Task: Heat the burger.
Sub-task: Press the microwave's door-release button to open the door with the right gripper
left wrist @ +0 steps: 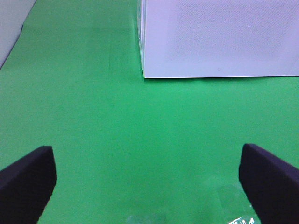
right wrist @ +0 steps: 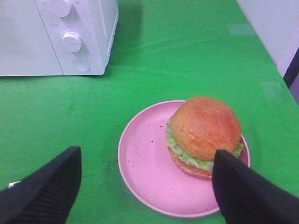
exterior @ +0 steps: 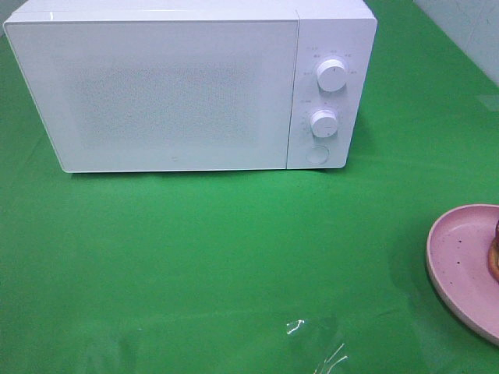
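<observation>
Burger on plate, spotted just beyond right fingers, spread wide, empty; left fingers spread too. Likely needed microwave door opened first.

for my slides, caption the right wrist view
Open right hand facing the burger on a pink plate, microwave beyond.

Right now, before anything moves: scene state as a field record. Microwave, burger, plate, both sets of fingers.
microwave: white, on green cloth, door shut
controls: two knobs above a round button, right of the door
burger: whole, on the plate, off its centre
plate: pink, plain, front-right of microwave, apart from it
left fingers: open, empty, over bare cloth
right fingers: open, nothing held, plate and burger in view between them
task state: burger not yet in microwave
</observation>
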Tool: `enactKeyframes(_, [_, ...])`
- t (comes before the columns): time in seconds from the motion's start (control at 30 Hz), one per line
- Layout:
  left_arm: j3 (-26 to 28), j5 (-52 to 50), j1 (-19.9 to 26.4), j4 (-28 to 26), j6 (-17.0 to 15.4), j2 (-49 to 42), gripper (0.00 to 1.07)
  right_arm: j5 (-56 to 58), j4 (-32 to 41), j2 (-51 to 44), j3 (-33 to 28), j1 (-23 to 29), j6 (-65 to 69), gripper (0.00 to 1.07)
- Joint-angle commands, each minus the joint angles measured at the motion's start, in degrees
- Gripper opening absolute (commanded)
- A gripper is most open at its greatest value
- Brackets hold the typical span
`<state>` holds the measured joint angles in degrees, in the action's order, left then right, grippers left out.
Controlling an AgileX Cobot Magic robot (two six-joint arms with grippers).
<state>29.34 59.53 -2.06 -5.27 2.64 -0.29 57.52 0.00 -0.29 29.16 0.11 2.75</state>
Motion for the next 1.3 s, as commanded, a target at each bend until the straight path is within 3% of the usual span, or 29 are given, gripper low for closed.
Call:
enactKeyframes(0.03, [-0.1,-0.2,0.2,0.1,-0.3,-1.2,1.00,-0.2,0.0,-1.3,-0.1,-0.1,0.2,0.73])
enactKeyframes(0.57, [-0.1,-0.2,0.2,0.1,-0.3,-1.2,1.00,-0.3,0.0,-0.6,0.3,-0.1,0.2,0.73])
enactKeyframes(1.3, [-0.1,-0.2,0.2,0.1,-0.3,-1.1,1.00,-19.0,0.0,20.7,1.9,-0.1,0.2,0.73])
